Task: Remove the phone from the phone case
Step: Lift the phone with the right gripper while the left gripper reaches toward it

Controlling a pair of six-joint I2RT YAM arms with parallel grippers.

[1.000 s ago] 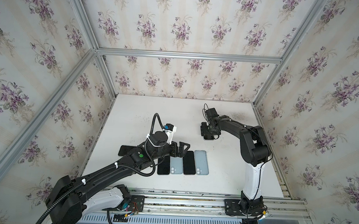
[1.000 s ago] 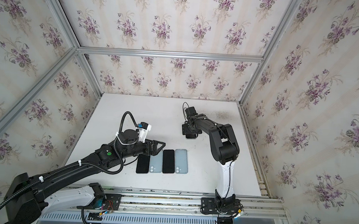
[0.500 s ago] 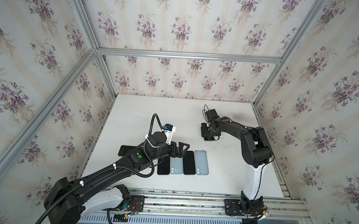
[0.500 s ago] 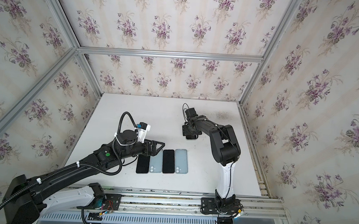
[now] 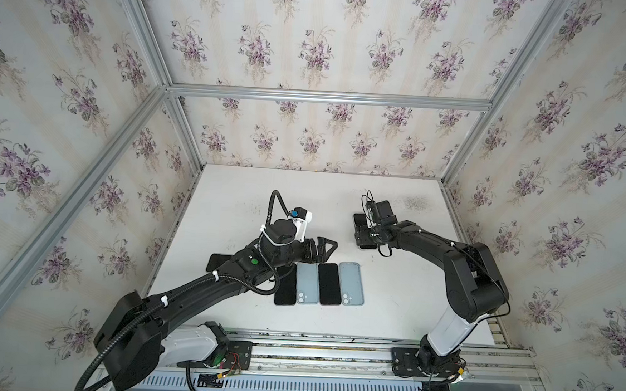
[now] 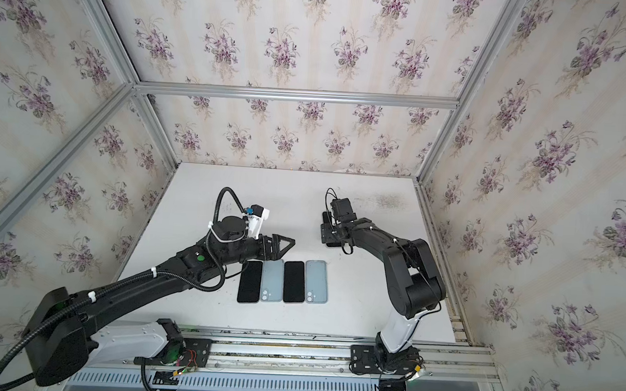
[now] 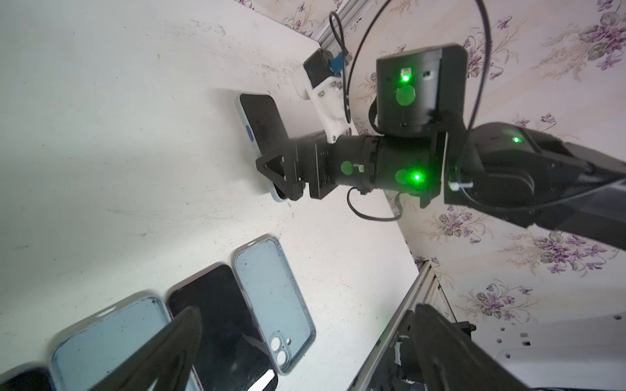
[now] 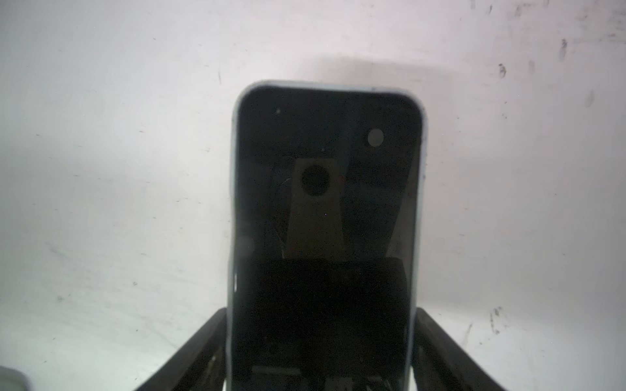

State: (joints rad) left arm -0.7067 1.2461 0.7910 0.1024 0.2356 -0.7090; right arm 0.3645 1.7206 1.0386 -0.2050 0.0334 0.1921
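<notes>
Right wrist: glossy black phone [image 8: 325, 210] in rounded pale-blue case [image 8: 232, 203]; scuffed table [image 8: 101, 169].

Table [image 5: 229, 198]: white, dark scuffs. Walls [image 5: 313, 36] around table: cream stripes, purple violet sprigs, grey-green leaves. Frame bars [image 5: 328, 97]: silver. Row of four [image 5: 328, 283] on table: black, pale blue, black, pale blue. Phone [image 8: 325, 210] on table: black screen; phone case [image 7: 250, 133]: pale blue rim. Left arm [image 5: 194, 289], right arm [image 5: 431, 244]: black, white lowest links, green spots.
</notes>
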